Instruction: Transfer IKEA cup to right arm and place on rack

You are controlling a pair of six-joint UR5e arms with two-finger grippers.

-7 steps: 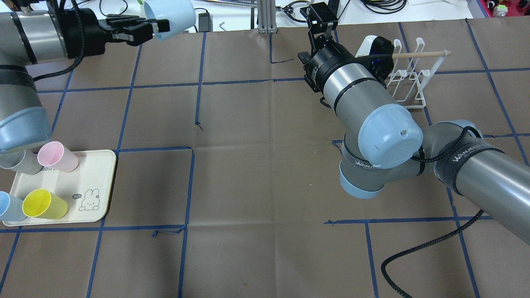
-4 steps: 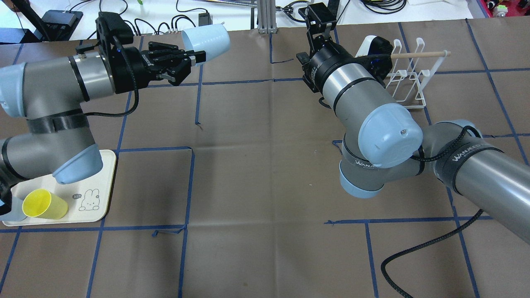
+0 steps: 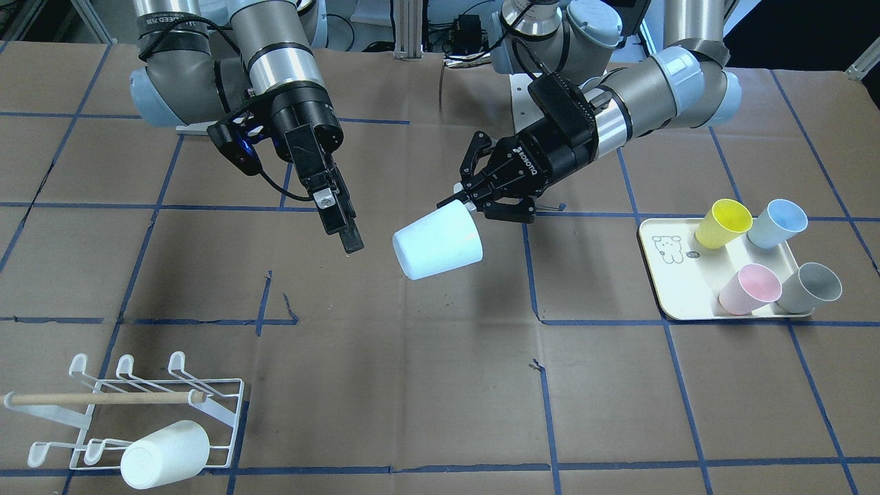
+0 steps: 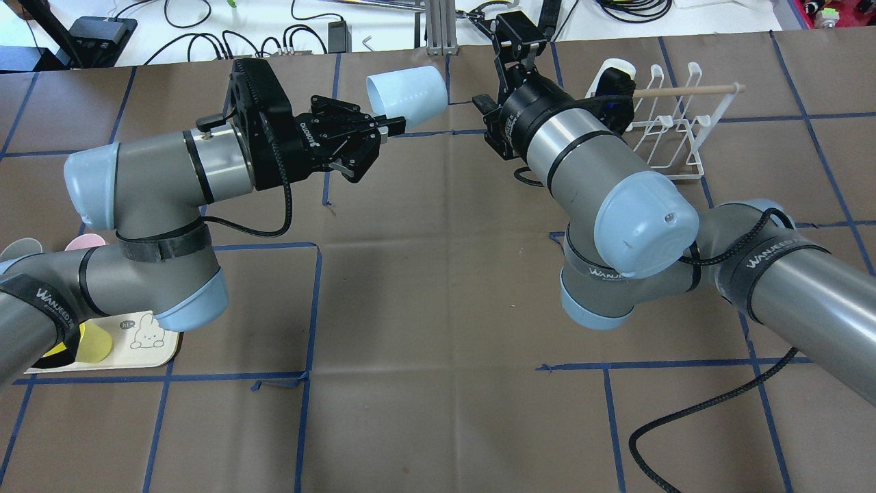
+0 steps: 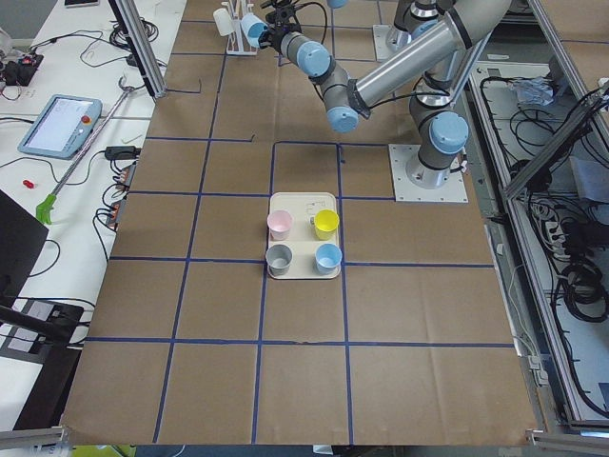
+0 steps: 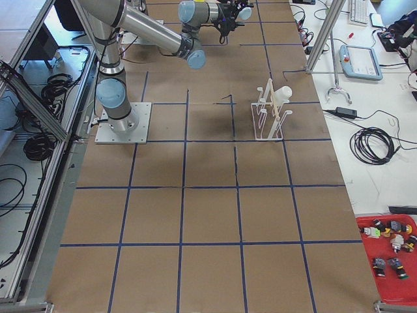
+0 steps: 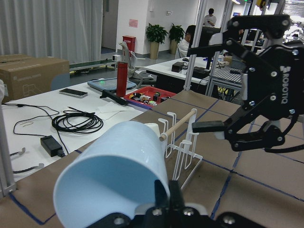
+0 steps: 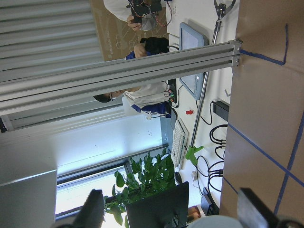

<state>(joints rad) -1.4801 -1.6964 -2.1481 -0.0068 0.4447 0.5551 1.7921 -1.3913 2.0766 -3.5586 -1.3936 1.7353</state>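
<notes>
Left gripper (image 3: 459, 201) clamped on the rim of the light-blue IKEA cup (image 3: 438, 242), which is held tilted in mid-air over table centre. Right gripper (image 3: 347, 234) has fingers spread, near the cup at its 9 o'clock in the front-facing view. Rack (image 3: 103, 397) sits at 7 o'clock, well apart.

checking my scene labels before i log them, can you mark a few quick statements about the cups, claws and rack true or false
1. The left claw holds the blue cup by its rim, above the table. True.
2. The right claw is shut on the blue cup. False: it is open and beside the cup, not touching it.
3. The rack has nothing on it. False: a white cup already lies on it.
4. Four cups stand on the tray. True.
</notes>
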